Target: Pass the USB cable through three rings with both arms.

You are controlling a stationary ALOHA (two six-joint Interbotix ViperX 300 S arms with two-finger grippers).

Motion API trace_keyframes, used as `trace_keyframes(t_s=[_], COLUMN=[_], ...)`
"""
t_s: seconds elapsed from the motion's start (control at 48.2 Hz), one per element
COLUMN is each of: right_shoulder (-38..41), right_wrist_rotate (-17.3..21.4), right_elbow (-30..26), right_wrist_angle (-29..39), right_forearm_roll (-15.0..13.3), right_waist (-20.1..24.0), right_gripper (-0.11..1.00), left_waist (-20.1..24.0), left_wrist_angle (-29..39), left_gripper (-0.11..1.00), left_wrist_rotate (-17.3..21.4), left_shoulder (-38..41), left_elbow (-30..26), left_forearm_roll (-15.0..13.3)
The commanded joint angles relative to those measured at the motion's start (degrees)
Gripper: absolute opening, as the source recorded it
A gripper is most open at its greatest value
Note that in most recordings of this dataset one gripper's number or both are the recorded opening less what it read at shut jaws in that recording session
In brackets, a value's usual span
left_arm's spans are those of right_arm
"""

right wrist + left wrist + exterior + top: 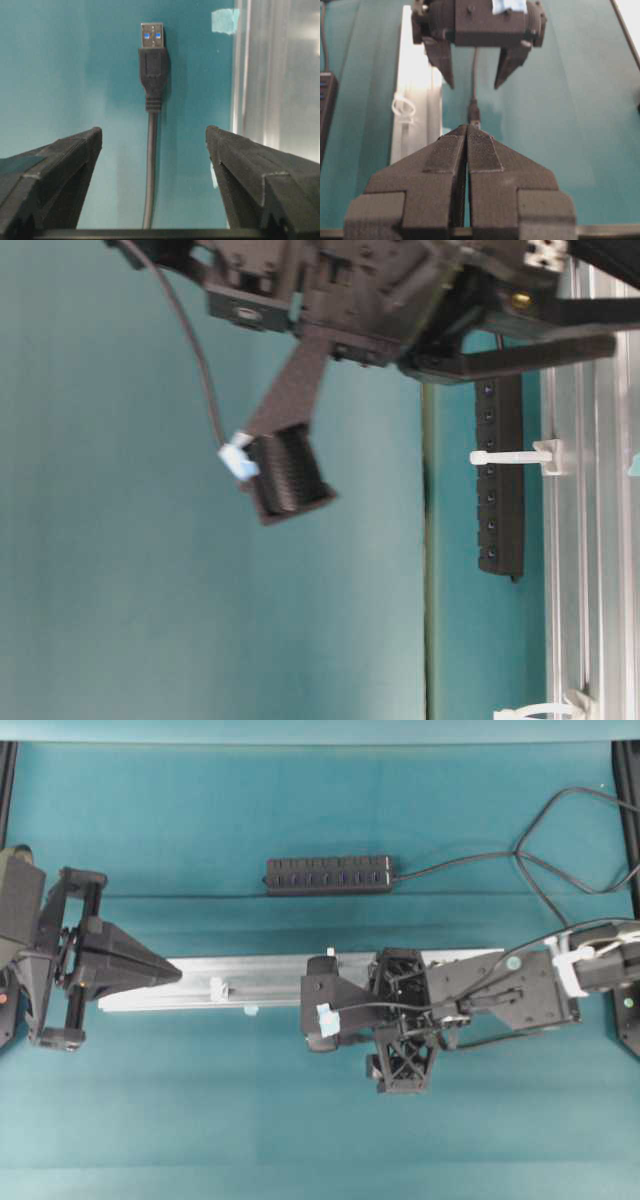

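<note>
The USB cable's plug [152, 55] lies on the teal table with its metal tip pointing away and its cord [149, 170] running back between the fingers of my right gripper [154, 135]. That gripper is open and touches neither plug nor cord. From overhead the right gripper [306, 1010] hovers by the rail's [250, 975] near edge and hides the plug. My left gripper [178, 976] is shut at the rail's left end with nothing in it. Its tips [468, 129] point at the distant plug [474, 111]. White rings [217, 988] [330, 953] stand on the rail, and one ring [402, 107] shows beside the left gripper.
A black multi-port hub [330, 875] lies behind the rail, its cord looping off to the right [560, 830]. Small pale blue tabs [250, 1011] stick out from the rail's edge. The table-level view shows the hub [500, 480] beside the rail and a ring [510, 456].
</note>
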Motion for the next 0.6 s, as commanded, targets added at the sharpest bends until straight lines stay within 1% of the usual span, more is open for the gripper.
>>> trace_keyframes(t_s=[0.0, 0.27, 0.581], right_shoulder=[0.26, 1.14, 1.67], right_wrist_rotate=[-0.44, -0.35, -0.18], right_elbow=[0.00, 1.05, 1.05], right_wrist_angle=[-0.97, -1.67, -2.37], right_forearm_roll=[0.00, -0.09, 0.00], right_waist=[0.35, 0.53, 0.53], right_gripper=[0.54, 0.54, 0.53], left_waist=[0.18, 0.44, 0.88], left_wrist_angle=[-0.26, -0.26, -0.53], left_gripper=[0.01, 0.01, 0.01], left_wrist_rotate=[-0.18, -0.18, -0.09], left_shoulder=[-0.09, 0.00, 0.18], left_elbow=[-0.79, -0.88, -0.97], left_forearm_roll=[0.18, 0.18, 0.18])
